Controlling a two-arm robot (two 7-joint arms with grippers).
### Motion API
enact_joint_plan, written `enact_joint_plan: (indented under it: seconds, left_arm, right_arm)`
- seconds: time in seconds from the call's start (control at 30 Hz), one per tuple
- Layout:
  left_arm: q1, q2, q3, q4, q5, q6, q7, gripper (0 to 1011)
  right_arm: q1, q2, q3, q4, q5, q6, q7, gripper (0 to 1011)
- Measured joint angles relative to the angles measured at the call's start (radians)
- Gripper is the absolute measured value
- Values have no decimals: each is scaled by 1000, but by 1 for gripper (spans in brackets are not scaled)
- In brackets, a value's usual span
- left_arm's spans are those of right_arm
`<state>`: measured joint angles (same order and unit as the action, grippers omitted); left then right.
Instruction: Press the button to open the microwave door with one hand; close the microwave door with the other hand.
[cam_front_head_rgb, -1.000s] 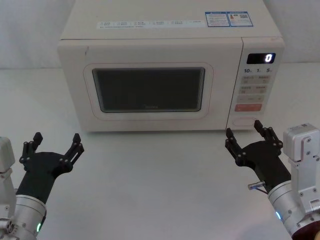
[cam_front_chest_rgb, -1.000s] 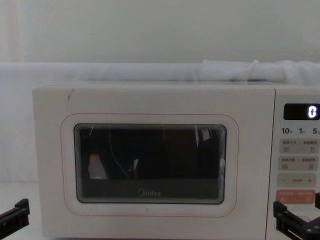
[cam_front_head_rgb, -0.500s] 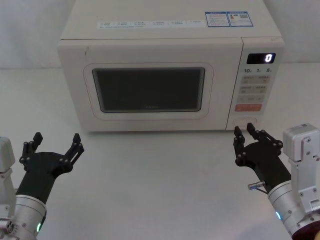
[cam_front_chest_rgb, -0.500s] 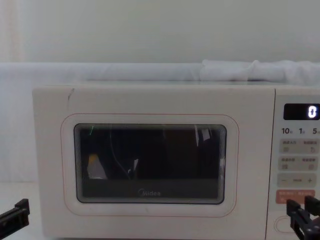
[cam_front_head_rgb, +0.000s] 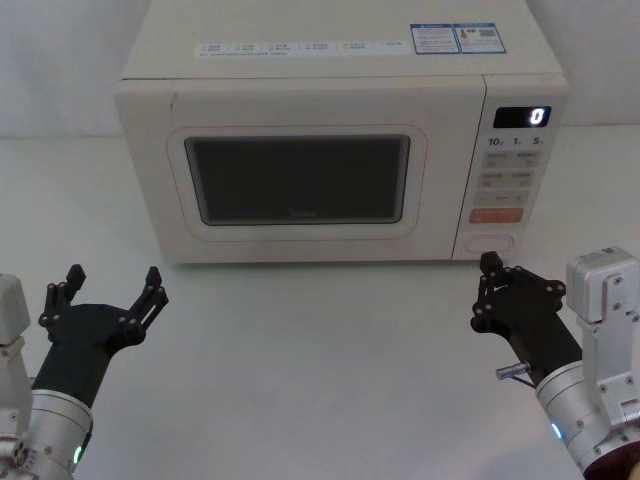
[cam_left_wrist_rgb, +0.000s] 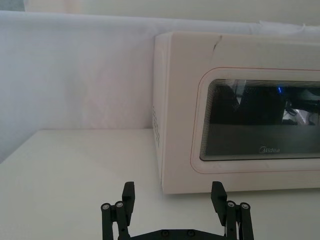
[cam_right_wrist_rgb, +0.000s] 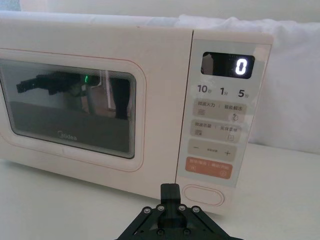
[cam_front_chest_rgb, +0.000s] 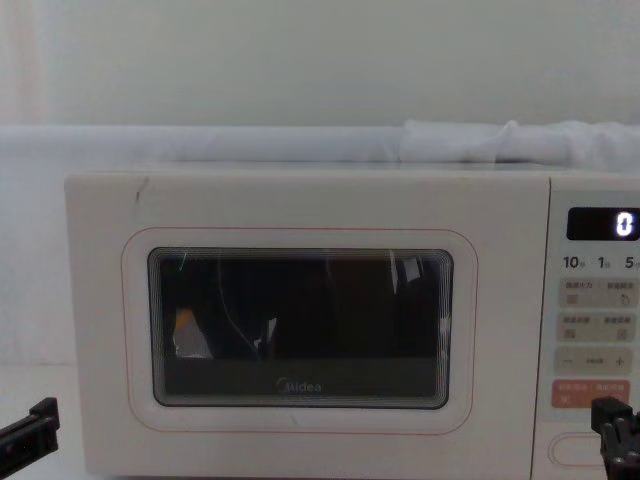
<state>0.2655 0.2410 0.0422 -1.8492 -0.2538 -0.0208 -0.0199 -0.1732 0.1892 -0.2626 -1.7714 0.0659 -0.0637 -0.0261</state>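
Button (cam_front_head_rgb: 489, 242) sits at the bottom of the control panel, lower right of the microwave front in the head view, a wide oval with its long axis running left to right. The right gripper (cam_front_head_rgb: 487, 262) is just below and in front of it, fingers drawn together into a narrow tip that points up toward the oval; in the right wrist view that tip (cam_right_wrist_rgb: 170, 192) lies just beside the button (cam_right_wrist_rgb: 202, 195), slightly off toward the door side, so the press seems to need a short push forward with a small shift toward the panel. The microwave door (cam_front_head_rgb: 300, 180) fills the middle of the frame and is shut flush, its dark window facing the camera. The left gripper (cam_front_head_rgb: 110, 291) hovers above the table at the lower left, fingers spread wide and holding nothing, well apart from the door. The right arm is plainly the nearer one to the button; the left is better placed for closing the door.
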Motion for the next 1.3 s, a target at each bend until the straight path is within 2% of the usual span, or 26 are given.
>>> enact_joint_plan:
  seconds: [0.13,0.43,0.77,0.97,1.3]
  left_arm:
    - [0,0,0,0,0,0,0,1001]
    - [0,0,0,0,0,0,0,1001]
    - [0,0,0,0,0,0,0,1001]
    - [0,0,0,0,0,0,0,1001]
    - [0,0,0,0,0,0,0,1001]
  right_arm:
    - [0,-1,2,0,-1,0,1,0]
    - [-4,-14,44,-1,-1,-2,34,0]
    - [6,-11,95,36,33,44,101,0]
    - [37,-17,125,63,65,79,149,0]
    - [106,-26,125,131,105,124,196,0]
